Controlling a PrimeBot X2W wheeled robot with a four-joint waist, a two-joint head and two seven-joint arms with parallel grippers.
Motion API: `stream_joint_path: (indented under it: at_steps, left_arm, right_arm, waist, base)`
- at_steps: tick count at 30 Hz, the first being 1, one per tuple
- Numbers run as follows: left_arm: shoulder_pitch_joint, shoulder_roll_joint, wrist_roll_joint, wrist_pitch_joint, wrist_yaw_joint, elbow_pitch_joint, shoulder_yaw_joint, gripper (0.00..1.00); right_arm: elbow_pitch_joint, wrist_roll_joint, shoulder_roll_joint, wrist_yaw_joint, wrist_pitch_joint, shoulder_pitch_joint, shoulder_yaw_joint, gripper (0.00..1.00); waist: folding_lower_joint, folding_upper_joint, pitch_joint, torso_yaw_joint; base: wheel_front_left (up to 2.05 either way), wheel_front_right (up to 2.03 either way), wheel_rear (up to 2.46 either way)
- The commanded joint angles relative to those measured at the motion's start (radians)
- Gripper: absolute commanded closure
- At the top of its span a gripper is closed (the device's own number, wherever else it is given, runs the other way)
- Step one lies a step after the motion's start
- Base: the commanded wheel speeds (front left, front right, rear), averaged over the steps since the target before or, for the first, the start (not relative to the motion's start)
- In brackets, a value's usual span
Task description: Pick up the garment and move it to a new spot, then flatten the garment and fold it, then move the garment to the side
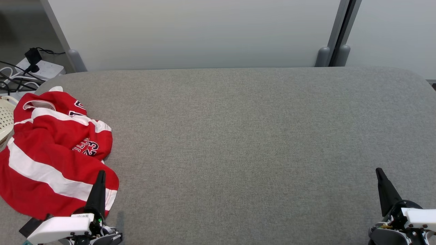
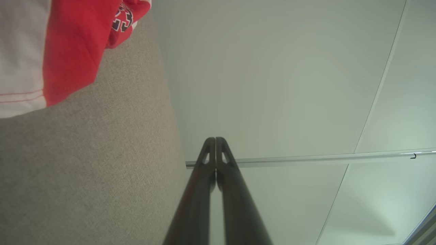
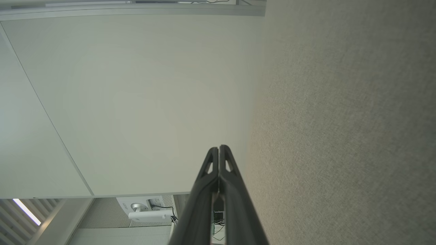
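Nearest, the left gripper [image 1: 101, 174] and right gripper [image 1: 379, 171] are seen pressed shut, their tapered dark fingers empty. Beside the left one, the crumpled red-and-white striped garment [image 1: 51, 153] is heaped at the left edge of the coarse grey woven tabletop [image 1: 238, 136], backed by smooth pale panels [image 1: 197, 34].

The garment [image 1: 51, 153] lies on the table [image 1: 238, 136] at the frame's left. A basket [image 1: 5, 115] sits just beside it at the left edge, and a power strip [image 1: 41, 68] lies beyond, upper left. Panels [image 1: 197, 34] stand behind the table. The left gripper [image 1: 101, 173] overlaps the garment's lower edge. The right gripper [image 1: 378, 172] sits lower right, well apart.
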Motion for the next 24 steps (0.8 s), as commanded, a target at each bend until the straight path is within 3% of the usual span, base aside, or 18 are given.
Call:
stream_joint_path:
  at_steps: [1, 22, 23, 24]
  left_arm:
    - [-0.057, 0.01, 0.003, 0.006, -0.008, -0.022, 0.031, 1.0]
    - [-0.057, 0.01, 0.003, 0.006, -0.008, -0.022, 0.031, 1.0]
    - [0.002, 0.0, 0.0, -0.001, 0.0, 0.003, -0.001, 0.0]
    - [0.005, -0.002, 0.0, -0.001, 0.001, 0.012, -0.002, 0.0]
  right_arm:
    - [-0.027, -0.005, -0.01, 0.002, 0.008, -0.039, 0.019, 1.0]
    - [-0.027, -0.005, -0.01, 0.002, 0.008, -0.039, 0.019, 1.0]
    - [0.003, 0.0, 0.0, 0.0, 0.0, 0.001, 0.001, 0.0]
    - [0.011, 0.0, 0.002, 0.0, 0.0, 0.005, 0.002, 0.0]
  waist:
    - [0.0, 0.0, 0.0, 0.0]
    - [0.0, 0.0, 0.0, 0.0]
    - [0.0, 0.0, 0.0, 0.0]
    - [0.0, 0.0, 0.0, 0.0]
  base:
    - [0.0, 0.0, 0.0]
    - [0.0, 0.0, 0.0]
    - [0.0, 0.0, 0.0]
    - [0.0, 0.0, 0.0]
